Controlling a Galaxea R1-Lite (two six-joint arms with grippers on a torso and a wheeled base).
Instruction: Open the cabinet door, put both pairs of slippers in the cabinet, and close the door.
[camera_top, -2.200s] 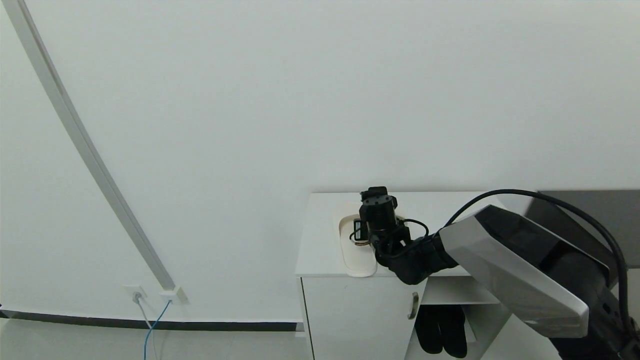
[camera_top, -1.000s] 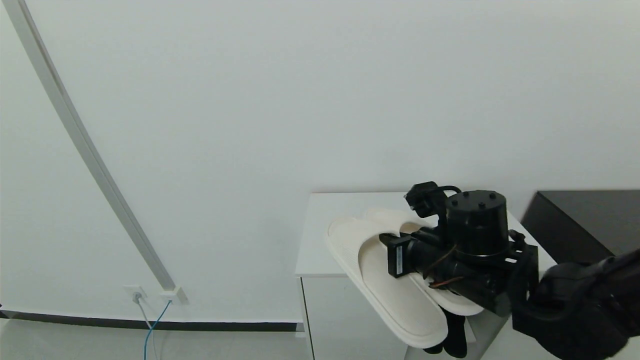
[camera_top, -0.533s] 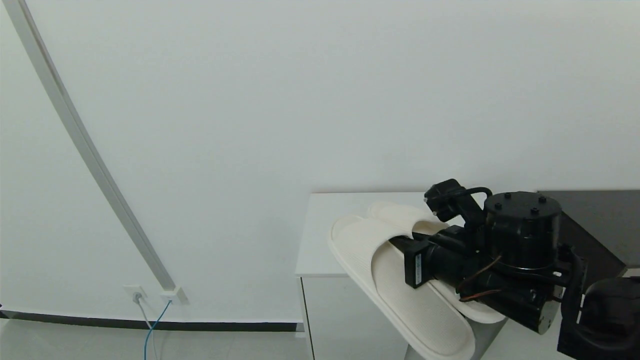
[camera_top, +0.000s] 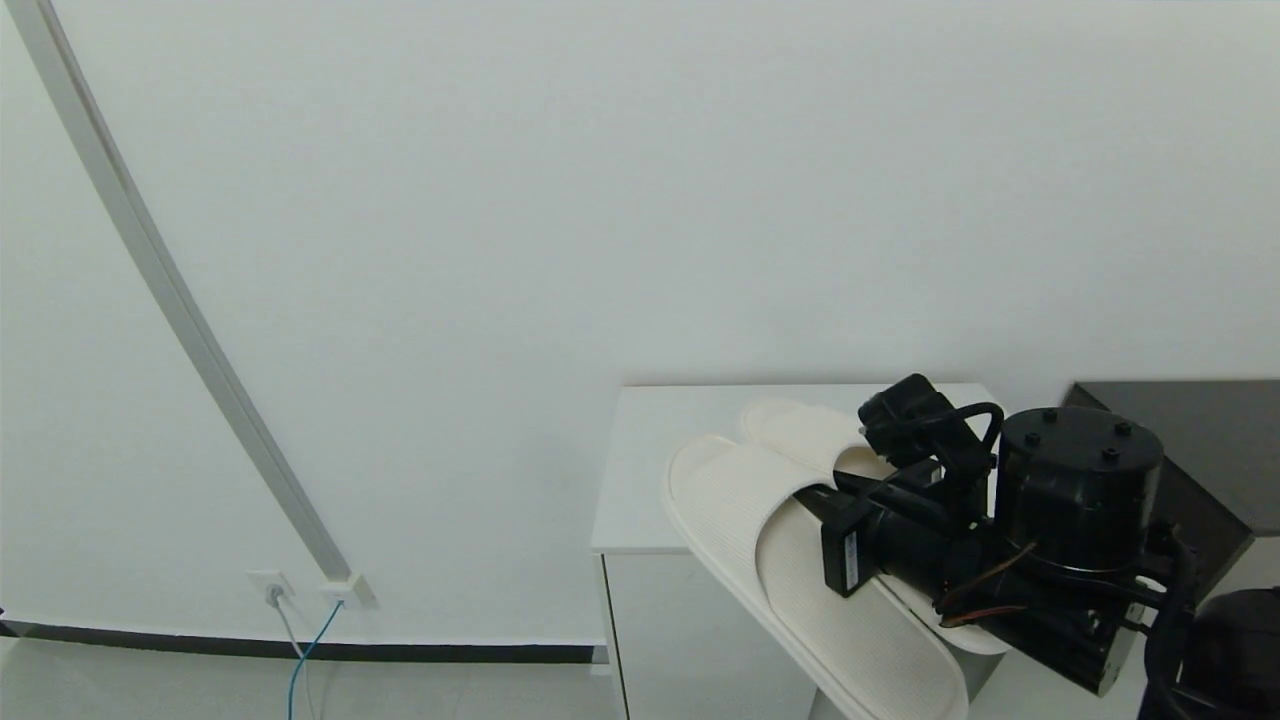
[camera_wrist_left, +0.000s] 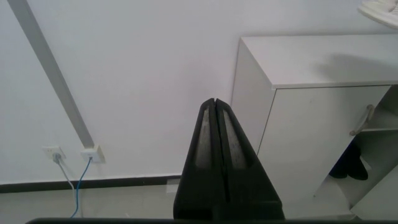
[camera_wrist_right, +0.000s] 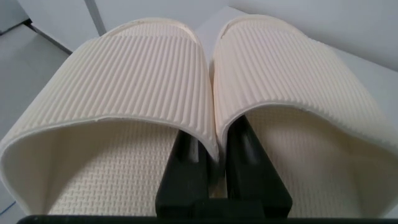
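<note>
Seen from my remote station, the cream slippers (camera_top: 800, 520) clamped in the right gripper (camera_wrist_right: 214, 146) hang across the cabinet's (camera_top: 640, 480) front right edge, the top's left part lying bare, while black slippers (camera_wrist_left: 351, 169) occupy the open compartment beneath the shelf (camera_wrist_left: 379, 130).

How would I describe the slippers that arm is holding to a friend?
Find the white cabinet against the wall. Near its top, the black right gripper pinches a pair of cream ribbed slippers side by side; the other pair, inside the cabinet, is black.
</note>
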